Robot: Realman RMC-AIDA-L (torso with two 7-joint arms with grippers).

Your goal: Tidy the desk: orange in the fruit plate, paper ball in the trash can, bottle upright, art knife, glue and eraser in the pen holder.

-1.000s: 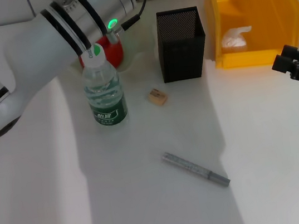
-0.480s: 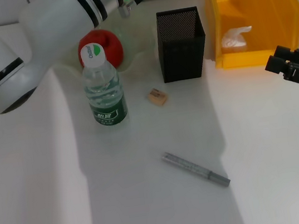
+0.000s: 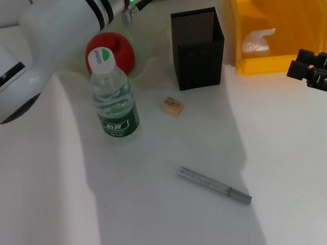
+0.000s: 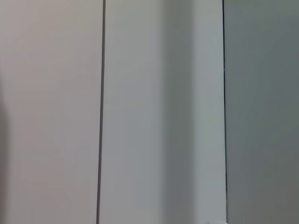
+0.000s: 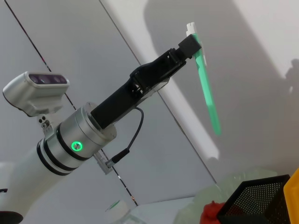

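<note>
The left gripper (image 5: pixel 194 42), raised high above the far side of the worktop (image 3: pixel 178 219), is clenched on the top end of a translucent green stick (image 5: pixel 208 95), which hangs down from it; in the head view only the stick's lower tip shows, above the gap between the pen holder (image 3: pixel 197 48) and the trash can (image 3: pixel 276 13). Below and to the left of that gripper, the orange (image 3: pixel 110 51) sits in the fruit plate (image 3: pixel 144 54), with the bottle (image 3: pixel 113 99) upright just in front. The eraser (image 3: pixel 172 106) lies on the worktop near the pen holder's front, and a grey art knife (image 3: pixel 215 185) lies nearer the robot. The paper ball (image 3: pixel 258 41) rests inside the trash can. The right gripper (image 3: pixel 322 74) hovers just in front of the trash can's near right corner; whether it is released or clenched cannot be told.
</note>
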